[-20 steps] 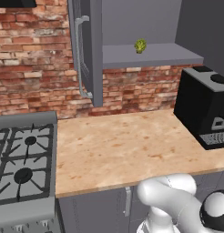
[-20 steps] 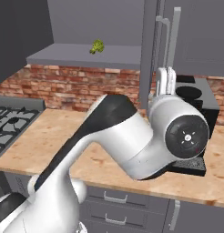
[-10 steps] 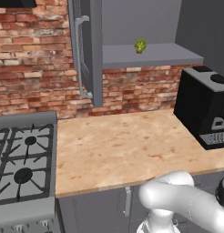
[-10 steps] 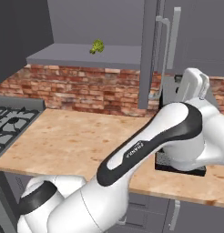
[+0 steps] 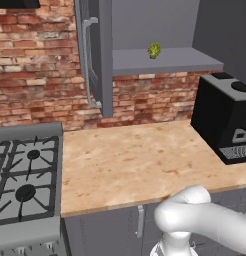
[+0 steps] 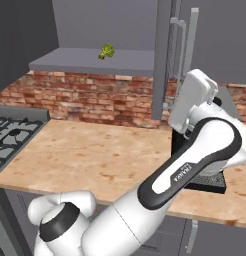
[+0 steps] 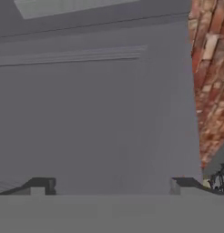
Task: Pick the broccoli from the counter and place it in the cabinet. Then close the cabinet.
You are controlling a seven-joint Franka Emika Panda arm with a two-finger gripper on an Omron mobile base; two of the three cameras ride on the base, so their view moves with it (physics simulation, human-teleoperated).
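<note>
Broccoli mid-shelf, cabinet doors open

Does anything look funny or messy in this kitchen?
Nothing is spilled or broken. The broccoli sits on the shelf inside the cabinet, whose doors stand open. The counter looks tidy, with a black coffee machine at its end.

yellow-green broccoli, dk grey cabinet, prob. matte
</note>
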